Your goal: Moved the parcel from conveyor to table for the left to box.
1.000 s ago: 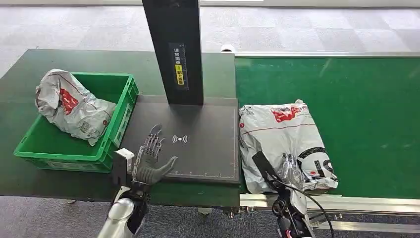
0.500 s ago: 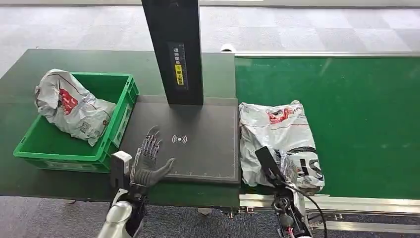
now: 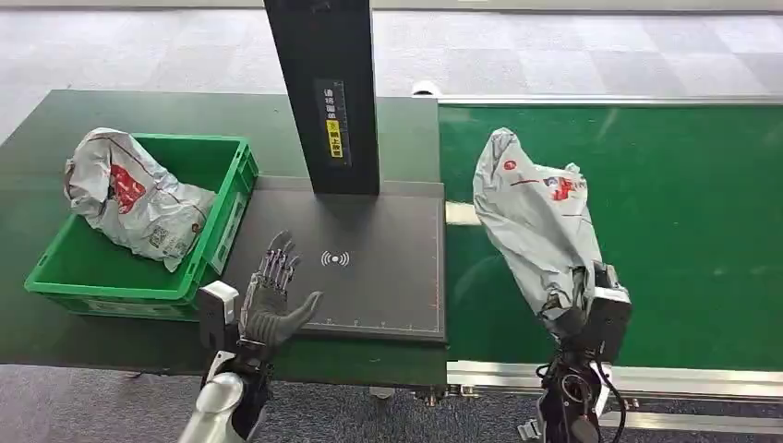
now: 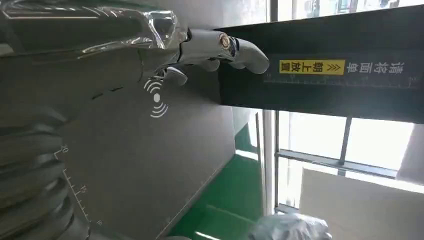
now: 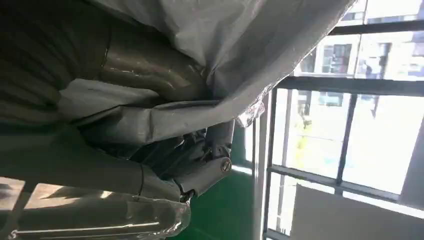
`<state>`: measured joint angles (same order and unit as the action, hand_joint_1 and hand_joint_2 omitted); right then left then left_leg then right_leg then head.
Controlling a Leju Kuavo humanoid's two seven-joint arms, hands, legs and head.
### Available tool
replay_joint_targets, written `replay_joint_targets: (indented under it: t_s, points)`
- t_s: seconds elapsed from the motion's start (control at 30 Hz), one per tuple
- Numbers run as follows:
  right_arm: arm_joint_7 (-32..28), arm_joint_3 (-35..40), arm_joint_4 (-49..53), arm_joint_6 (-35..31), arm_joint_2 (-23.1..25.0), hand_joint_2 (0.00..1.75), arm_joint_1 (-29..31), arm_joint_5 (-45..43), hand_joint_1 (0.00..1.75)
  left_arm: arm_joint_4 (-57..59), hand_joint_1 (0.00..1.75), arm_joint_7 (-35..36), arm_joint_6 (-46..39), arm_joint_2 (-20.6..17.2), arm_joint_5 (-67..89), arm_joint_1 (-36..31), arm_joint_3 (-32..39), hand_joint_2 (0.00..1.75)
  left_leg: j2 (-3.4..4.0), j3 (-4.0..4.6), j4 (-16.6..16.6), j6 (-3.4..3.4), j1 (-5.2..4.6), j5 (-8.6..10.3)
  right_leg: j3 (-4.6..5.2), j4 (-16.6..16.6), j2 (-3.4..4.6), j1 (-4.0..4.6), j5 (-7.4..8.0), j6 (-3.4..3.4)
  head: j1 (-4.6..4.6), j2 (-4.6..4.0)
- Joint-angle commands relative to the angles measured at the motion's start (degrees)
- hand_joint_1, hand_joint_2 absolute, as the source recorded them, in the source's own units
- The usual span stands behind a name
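A grey plastic parcel (image 3: pixel 537 220) with red marks hangs raised above the green conveyor (image 3: pixel 683 212), gripped at its near end by my right hand (image 3: pixel 580 309). In the right wrist view the parcel's grey film (image 5: pixel 210 55) bunches around the fingers (image 5: pixel 202 167). My left hand (image 3: pixel 272 295) hovers with fingers spread over the near left corner of the dark scanner pad (image 3: pixel 379 268), holding nothing. In the left wrist view its fingers (image 4: pixel 220 47) reach toward the black post (image 4: pixel 325 75).
A green crate (image 3: pixel 208 245) on the dark table at the left holds another grey parcel (image 3: pixel 134 198). A black scanner post (image 3: pixel 323 92) rises from the far edge of the pad. The conveyor's metal rail (image 3: pixel 646 380) runs along the near side.
My right hand has lifted the parcel off the belt, so it now stands up on end instead of lying flat. The left hand barely moved.
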<state>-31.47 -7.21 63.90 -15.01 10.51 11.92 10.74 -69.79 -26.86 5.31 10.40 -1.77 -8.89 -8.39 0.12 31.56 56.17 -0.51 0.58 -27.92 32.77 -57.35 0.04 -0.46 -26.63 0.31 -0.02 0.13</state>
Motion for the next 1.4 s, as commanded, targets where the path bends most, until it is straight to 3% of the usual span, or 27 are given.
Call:
replay_joint_targets:
  t_s: [0.03, 0.13, 0.23, 0.3, 0.33, 0.4, 0.5, 0.63, 0.67, 0.77, 0.9, 0.97, 1.07, 1.27, 1.4]
  points:
    - [-8.53, -8.39, 13.81, -6.06, 3.74, 1.75, -3.33, -12.19, 1.75, 3.4, 0.0, -2.55, -3.4, 0.1, 0.7, -2.96, -0.81, 1.75, -0.11, -0.09, -0.17, 0.03, -0.04, 0.07, -0.12, 0.15, -0.11, -0.02, 0.03, -0.02, 0.0, 0.0]
    - [-8.53, -9.94, 25.44, -10.59, 4.65, 1.75, -6.5, -15.56, 1.75, 0.95, 0.0, -7.19, -11.5, 1.47, 0.17, -3.24, 0.33, 1.75, -0.26, 0.13, 0.03, 0.01, -0.04, 0.04, 0.09, -0.06, -0.27, -0.03, -0.06, 0.0, 0.0, 0.0]
    - [-8.53, -6.5, 30.78, -14.16, 4.45, 1.75, -7.75, -10.72, 1.75, -2.35, 0.0, -8.8, -14.54, 1.47, -2.18, -2.36, 0.74, 1.75, -0.24, 0.17, 0.06, 0.03, -0.05, 0.01, 0.09, -0.06, -0.25, -0.04, -0.07, 0.01, 0.0, 0.0]
    - [-8.53, 4.15, 31.26, -23.44, 0.06, 1.75, -8.11, -1.82, 1.75, -5.41, 0.0, -9.55, -16.21, 1.27, -3.36, -1.17, 0.56, 1.75, 0.04, 0.19, 0.07, 0.03, -0.05, -0.03, 0.2, -0.1, 0.04, -0.05, -0.02, 0.0, 0.0, 0.0]
    - [-8.53, 8.56, 29.22, -24.99, -1.87, 1.75, -7.77, 0.93, 1.75, -6.7, 0.0, -10.03, -17.35, 1.37, -3.76, -0.61, 0.83, 1.75, 0.15, 0.12, 0.04, 0.03, -0.04, -0.04, 0.15, -0.07, 0.13, -0.03, 0.0, 0.0, 0.02, 0.0]
    - [-8.53, 13.93, 23.26, -22.79, -2.72, 1.75, -6.21, 7.18, 1.75, -9.12, 0.0, -11.78, -19.95, 1.54, -4.0, 0.54, 1.76, 1.75, 0.21, 0.09, -0.01, 0.02, -0.01, -0.02, 0.11, 0.0, 0.18, 0.0, 0.04, -0.01, 0.0, 0.0]
    - [-8.53, 15.42, 19.61, -20.72, -1.93, 1.75, -4.84, 8.19, 1.75, -10.63, 0.0, -12.26, -21.06, 1.0, -4.08, 1.24, 1.88, 1.75, 0.49, -0.02, -0.1, 0.01, 0.02, 0.0, 0.07, 0.08, 0.44, 0.03, 0.13, -0.03, 0.02, 0.0]
    - [-8.53, 15.23, 19.93, -20.54, -2.44, 1.75, -5.01, 7.81, 1.75, -10.37, 0.0, -12.27, -21.13, 1.05, -4.15, 1.17, 1.8, 1.75, 0.1, -0.02, -0.08, -0.01, 0.04, 0.04, -0.03, 0.08, 0.04, 0.05, 0.03, -0.01, 0.0, 0.0]
    - [-7.85, 16.18, 18.71, -15.07, -2.96, 1.75, -4.93, 8.91, 1.75, -10.96, 0.0, -13.14, -23.51, 1.45, -3.99, 1.3, 2.56, 1.75, 0.02, -0.03, -0.11, 0.0, 0.05, 0.06, -0.05, 0.12, 0.0, 0.05, 0.05, 0.0, 0.0, 0.0]
    - [-4.72, 19.94, 14.33, -7.03, -3.48, 1.75, -4.05, 16.05, 1.75, -15.55, 0.0, -13.14, -29.19, 2.43, -2.38, 2.55, 4.2, 1.75, 0.14, -0.03, -0.1, 0.01, 0.03, 0.02, -0.06, 0.12, 0.14, 0.04, 0.06, 0.02, 0.0, 0.0]
    - [-2.8, 23.62, 9.2, -2.34, -3.58, 1.75, -3.4, 20.46, 1.75, -17.16, 0.0, -13.14, -30.52, 2.46, -2.88, 3.46, 4.34, 1.75, 0.25, -0.09, -0.16, -0.01, 0.05, 0.03, -0.1, 0.15, 0.24, 0.06, 0.09, -0.01, 0.0, 0.0]
    - [1.35, 26.96, 5.81, 3.14, -4.45, 1.75, -2.14, 24.85, 1.75, -17.76, 0.0, -13.14, -30.79, 2.32, -2.83, 3.83, 4.14, 1.75, 0.16, -0.08, -0.15, -0.03, 0.05, 0.04, -0.07, 0.12, 0.15, 0.05, 0.07, -0.02, 0.0, 0.02]
    - [2.1, 27.86, 4.47, 4.02, -4.16, 1.75, -1.66, 25.97, 1.75, -17.82, 0.0, -13.14, -30.86, 2.26, -2.82, 3.9, 4.03, 1.75, 0.09, -0.04, -0.15, -0.03, 0.06, 0.05, -0.08, 0.14, 0.1, 0.06, 0.08, -0.02, 0.0, 0.0]
    - [8.51, 33.72, -5.13, 18.85, -3.98, 1.75, 1.29, 29.64, 1.75, -15.48, 0.0, -13.14, -30.1, 2.24, -2.35, 3.18, 3.2, 1.75, 0.2, -0.08, -0.18, -0.01, 0.05, 0.05, -0.09, 0.18, 0.21, 0.06, 0.1, 0.0, 0.0, 0.0]
    - [9.89, 35.88, -13.02, 20.83, -3.76, 1.75, 3.56, 30.47, 1.75, -14.29, 0.0, -13.14, -30.75, 2.11, -2.46, 2.52, 2.71, 1.75, 0.02, -0.03, -0.13, -0.03, 0.05, 0.06, -0.07, 0.09, 0.01, 0.05, 0.04, -0.02, 0.0, 0.0]
